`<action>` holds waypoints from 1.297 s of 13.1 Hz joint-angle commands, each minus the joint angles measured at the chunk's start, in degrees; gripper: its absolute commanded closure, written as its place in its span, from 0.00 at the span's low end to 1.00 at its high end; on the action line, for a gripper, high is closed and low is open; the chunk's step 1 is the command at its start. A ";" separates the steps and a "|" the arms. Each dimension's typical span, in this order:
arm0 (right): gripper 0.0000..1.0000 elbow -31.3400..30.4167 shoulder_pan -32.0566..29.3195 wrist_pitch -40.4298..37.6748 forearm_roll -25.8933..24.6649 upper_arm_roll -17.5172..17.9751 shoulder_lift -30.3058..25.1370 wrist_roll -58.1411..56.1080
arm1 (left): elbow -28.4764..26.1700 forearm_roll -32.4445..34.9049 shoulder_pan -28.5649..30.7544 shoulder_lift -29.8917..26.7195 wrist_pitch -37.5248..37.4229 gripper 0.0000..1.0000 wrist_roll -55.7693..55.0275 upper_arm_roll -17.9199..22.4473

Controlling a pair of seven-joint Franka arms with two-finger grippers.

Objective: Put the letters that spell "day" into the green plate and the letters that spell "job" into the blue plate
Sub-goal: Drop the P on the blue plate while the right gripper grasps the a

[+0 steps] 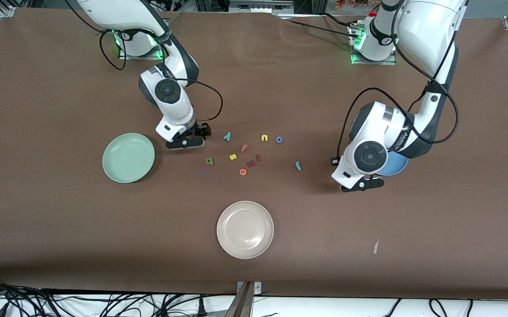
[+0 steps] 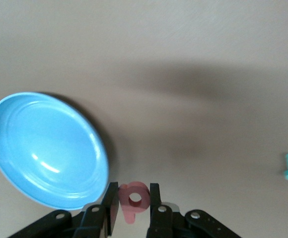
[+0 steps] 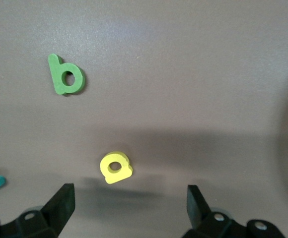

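Your left gripper (image 2: 134, 206) clamps the salmon-pink "b" (image 2: 133, 200) just beside the blue plate (image 2: 44, 148), ready for delivery. Your right gripper (image 3: 129, 203) hangs spread-jawed over the yellow "a" (image 3: 115, 167), positioned to grasp it.

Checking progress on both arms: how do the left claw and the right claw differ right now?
The left claw is shut on the salmon-pink letter, beside the blue plate; the right claw is open and empty, over the yellow letter. Both point down at the table.
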 commanded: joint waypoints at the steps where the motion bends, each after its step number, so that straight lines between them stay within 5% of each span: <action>1: 0.00 -0.85 0.40 2.47 -3.01 -0.35 0.57 1.04 | -7.02 0.92 4.84 -4.97 1.02 1.00 8.10 -0.56; 3: 0.00 -0.67 0.49 2.47 -7.31 -0.35 0.92 1.04 | -9.65 -0.92 10.81 -4.80 3.20 0.99 16.09 -1.34; 8: 0.00 -0.58 0.49 3.70 -9.27 -0.09 1.89 0.60 | -19.41 -1.46 13.56 -4.09 17.71 0.96 22.80 -1.35; 9: 0.00 -0.58 0.57 4.22 -9.09 -0.09 1.98 0.78 | -19.42 -1.46 13.65 -4.09 17.72 0.87 22.98 -1.43; 10: 0.01 -0.49 0.58 4.31 -9.00 0.00 2.06 0.95 | -19.16 -1.46 13.57 -4.09 17.64 0.54 22.99 -1.43; 11: 0.01 -0.58 0.58 4.31 -8.91 0.00 2.07 1.04 | -19.07 -1.46 13.56 -4.09 17.64 0.01 23.07 -1.43; 17: 0.17 -0.58 0.58 5.28 -8.65 0.00 2.42 1.22 | -14.95 -1.46 12.77 -7.70 13.51 0.00 20.36 -8.10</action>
